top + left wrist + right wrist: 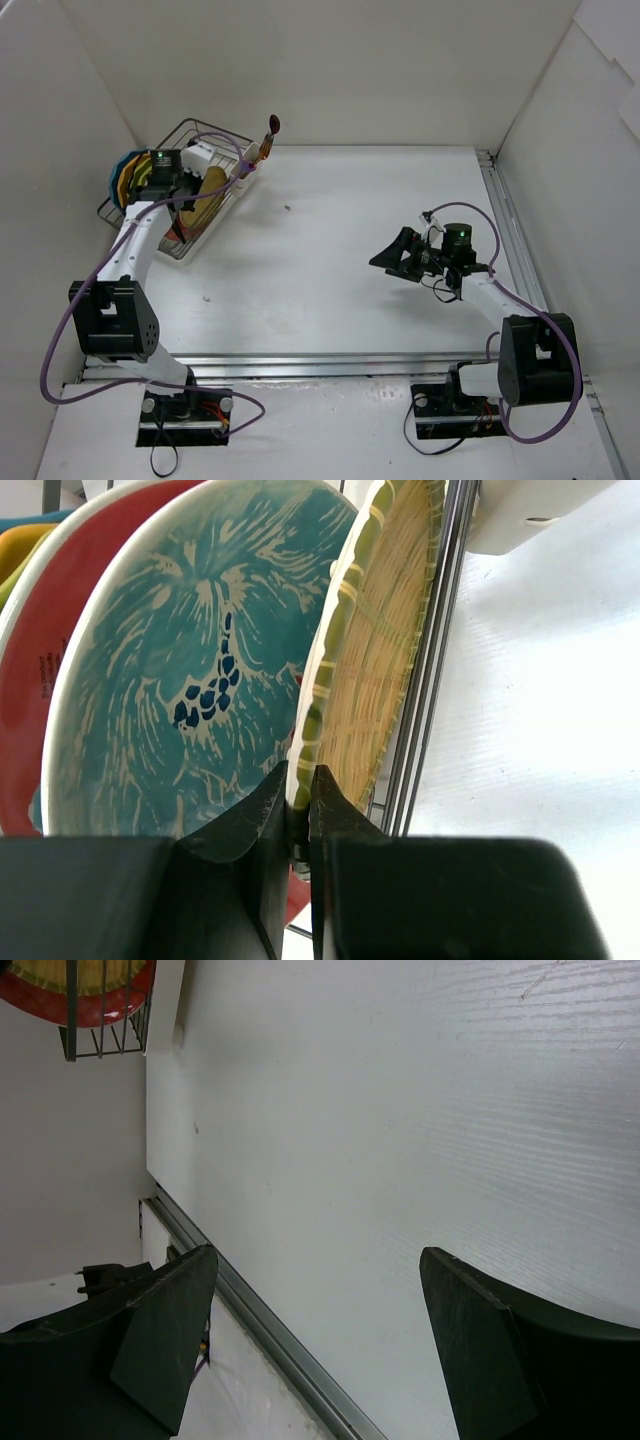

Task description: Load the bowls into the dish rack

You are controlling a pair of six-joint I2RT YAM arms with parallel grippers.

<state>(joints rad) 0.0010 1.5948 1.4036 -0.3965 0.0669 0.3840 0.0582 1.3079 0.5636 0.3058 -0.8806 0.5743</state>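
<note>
The silver wire dish rack [186,131] stands at the far left of the table. Several bowls stand on edge in it: blue, orange and green ones at its left end [128,174], then a red one [50,650], a teal patterned one [190,670], and the tan woven bowl [385,650] nearest the rack's end wires [440,630]. My left gripper [300,780] is shut on the green-banded rim of the tan woven bowl [211,190], inside the rack. My right gripper [318,1260] is open and empty, hovering over bare table at the right [388,256].
A white utensil cup [530,515] sits on the rack's corner, with a brown spoon [270,133] sticking up from it. White walls enclose the table. A metal rail [270,1330] runs along the near edge, another along the right side [510,230].
</note>
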